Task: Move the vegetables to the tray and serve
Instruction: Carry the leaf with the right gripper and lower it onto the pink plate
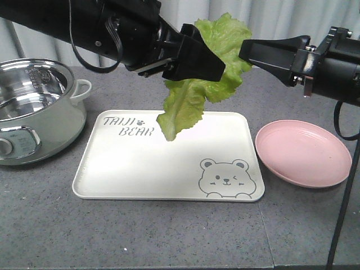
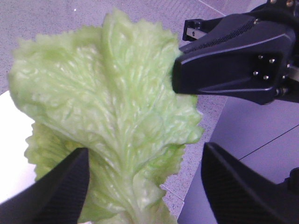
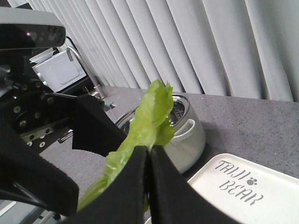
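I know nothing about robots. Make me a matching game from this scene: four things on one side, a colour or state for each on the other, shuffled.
Things:
1 lettuce leaf
2 tray
3 plate
4 pot

Descriptions:
A pink
B shiny metal inside
C hanging in the air
D bear drawing on it

Pairs: 1-C, 2-D, 3-A, 4-B

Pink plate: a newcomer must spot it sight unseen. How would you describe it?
On the grey table, find the big cream bear tray in the middle. Beside its bear corner sits the pink plate: the only round, shallow, pink dish, unlike the deep electric pot opposite.
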### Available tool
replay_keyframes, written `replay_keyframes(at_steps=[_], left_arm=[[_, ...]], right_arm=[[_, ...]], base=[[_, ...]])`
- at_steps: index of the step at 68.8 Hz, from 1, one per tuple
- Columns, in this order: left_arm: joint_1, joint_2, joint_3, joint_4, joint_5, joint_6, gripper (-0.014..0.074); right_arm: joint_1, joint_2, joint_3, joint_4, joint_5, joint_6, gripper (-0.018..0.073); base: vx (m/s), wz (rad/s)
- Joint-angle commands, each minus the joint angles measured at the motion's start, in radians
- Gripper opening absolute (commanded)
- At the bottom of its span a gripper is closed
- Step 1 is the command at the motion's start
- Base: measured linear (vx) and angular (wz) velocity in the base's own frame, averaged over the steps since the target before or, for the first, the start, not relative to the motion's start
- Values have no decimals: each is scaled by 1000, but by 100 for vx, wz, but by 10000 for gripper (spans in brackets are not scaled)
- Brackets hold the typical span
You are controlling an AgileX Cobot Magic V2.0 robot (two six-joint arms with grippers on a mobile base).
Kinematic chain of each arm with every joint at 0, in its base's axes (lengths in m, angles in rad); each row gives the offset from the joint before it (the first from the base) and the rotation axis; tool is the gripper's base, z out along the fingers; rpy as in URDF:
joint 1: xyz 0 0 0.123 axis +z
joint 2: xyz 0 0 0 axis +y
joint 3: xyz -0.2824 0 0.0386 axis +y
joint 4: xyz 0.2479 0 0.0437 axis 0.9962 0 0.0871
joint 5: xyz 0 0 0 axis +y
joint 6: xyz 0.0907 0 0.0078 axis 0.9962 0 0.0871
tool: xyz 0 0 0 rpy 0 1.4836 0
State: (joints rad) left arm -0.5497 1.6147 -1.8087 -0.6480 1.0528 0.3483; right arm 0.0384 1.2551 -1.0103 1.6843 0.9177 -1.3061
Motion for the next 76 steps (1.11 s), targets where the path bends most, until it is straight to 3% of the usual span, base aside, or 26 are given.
replay_keyframes(at_steps=[1, 22, 35, 42, 55, 69, 76], left_arm=[[-4, -37, -21, -41, -57, -22, 507], [-4, -70, -21, 95, -82, -84, 507], [-4, -108, -21, 124, -105, -111, 507], [-4, -129, -21, 191, -92, -113, 507], [-4, -156, -21, 419, 26, -190, 507], [-4, -155, -21, 751, 194, -342, 507], [-4, -155, -20, 819, 198, -383, 507]], right_arm=[[-6, -20, -31, 133, 0, -7, -6], [-6, -20, -31, 133, -47, -8, -6], [-6, -20, -31, 133, -123, -8, -6], [-17, -20, -31, 128, -180, -15, -6], [-132, -20, -31, 46, -223, 4, -6], [-282, -4, -31, -62, -209, 90, -6], [-310, 40, -31, -103, -181, 105, -6]], base=[[0, 0], [0, 0], [0, 0], [0, 0], [0, 0], [0, 0], [0, 0]])
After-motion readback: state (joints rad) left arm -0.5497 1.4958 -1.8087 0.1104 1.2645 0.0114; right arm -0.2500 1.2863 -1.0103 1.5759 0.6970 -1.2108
